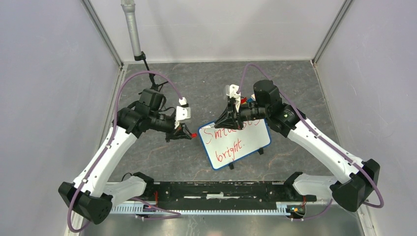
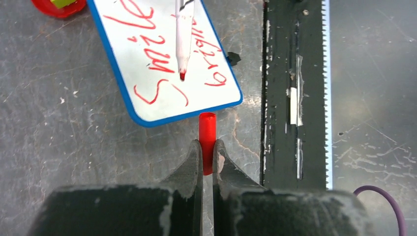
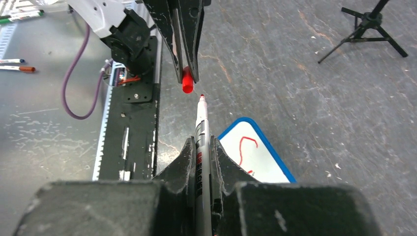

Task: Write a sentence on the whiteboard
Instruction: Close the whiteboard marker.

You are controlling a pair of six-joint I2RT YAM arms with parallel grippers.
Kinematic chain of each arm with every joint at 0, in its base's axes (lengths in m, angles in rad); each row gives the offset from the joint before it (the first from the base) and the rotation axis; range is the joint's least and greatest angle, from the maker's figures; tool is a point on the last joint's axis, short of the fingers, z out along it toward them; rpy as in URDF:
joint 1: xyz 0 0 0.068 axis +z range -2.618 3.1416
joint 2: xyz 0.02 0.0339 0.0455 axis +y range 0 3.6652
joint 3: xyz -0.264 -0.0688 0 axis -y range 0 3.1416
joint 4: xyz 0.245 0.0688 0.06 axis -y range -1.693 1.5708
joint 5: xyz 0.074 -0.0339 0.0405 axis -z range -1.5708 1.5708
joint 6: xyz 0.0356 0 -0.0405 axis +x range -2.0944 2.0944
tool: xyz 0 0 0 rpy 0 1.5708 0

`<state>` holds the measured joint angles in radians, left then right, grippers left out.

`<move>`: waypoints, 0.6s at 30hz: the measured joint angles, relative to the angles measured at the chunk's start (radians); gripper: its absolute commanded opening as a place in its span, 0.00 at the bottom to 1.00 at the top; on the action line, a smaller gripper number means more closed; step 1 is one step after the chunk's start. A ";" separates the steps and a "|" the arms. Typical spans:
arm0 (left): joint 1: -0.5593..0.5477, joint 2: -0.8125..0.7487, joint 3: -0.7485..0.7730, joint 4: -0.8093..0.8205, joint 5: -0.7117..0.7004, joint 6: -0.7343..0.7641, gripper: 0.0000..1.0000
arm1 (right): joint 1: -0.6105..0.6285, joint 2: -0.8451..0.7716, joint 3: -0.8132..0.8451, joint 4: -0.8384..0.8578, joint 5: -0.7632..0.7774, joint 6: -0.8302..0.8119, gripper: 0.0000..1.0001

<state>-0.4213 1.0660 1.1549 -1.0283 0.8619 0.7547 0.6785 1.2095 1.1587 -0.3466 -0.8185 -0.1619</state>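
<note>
The whiteboard (image 1: 246, 142) with its blue rim stands on the mat between the arms. The sentence (image 1: 227, 136) is on it in red, "Smile" above "bright." My right gripper (image 1: 230, 119) is shut on a silver marker (image 3: 201, 125) and holds it over the board's far left part. The marker's red tip (image 2: 182, 75) hangs uncapped just above the lettering (image 2: 157, 66). My left gripper (image 2: 207, 147) is shut on the red marker cap (image 2: 207, 130), just off the board's left corner (image 2: 147, 120). The cap's open end points toward the marker tip, a short gap apart.
A grey pole on a thin black stand (image 1: 133, 29) rises at the back left, its tripod feet (image 3: 366, 22) on the mat. A black rail (image 1: 216, 189) runs along the near edge. Spare markers (image 3: 17, 66) lie beyond the rail. A red round object (image 2: 56, 6) sits by the board.
</note>
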 measured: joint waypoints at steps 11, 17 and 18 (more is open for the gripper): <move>-0.066 0.017 0.034 -0.011 0.005 -0.013 0.02 | 0.000 -0.005 -0.045 0.017 -0.064 0.031 0.00; -0.090 0.028 0.035 -0.010 -0.004 -0.018 0.03 | 0.000 -0.011 -0.047 0.017 -0.076 0.034 0.00; -0.092 0.029 0.035 -0.010 -0.007 -0.021 0.03 | 0.000 -0.014 -0.047 0.017 -0.077 0.034 0.00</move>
<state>-0.5133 1.0954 1.1904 -1.0386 0.8551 0.7338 0.6785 1.1957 1.1122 -0.3294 -0.8959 -0.1276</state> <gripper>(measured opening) 0.062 0.124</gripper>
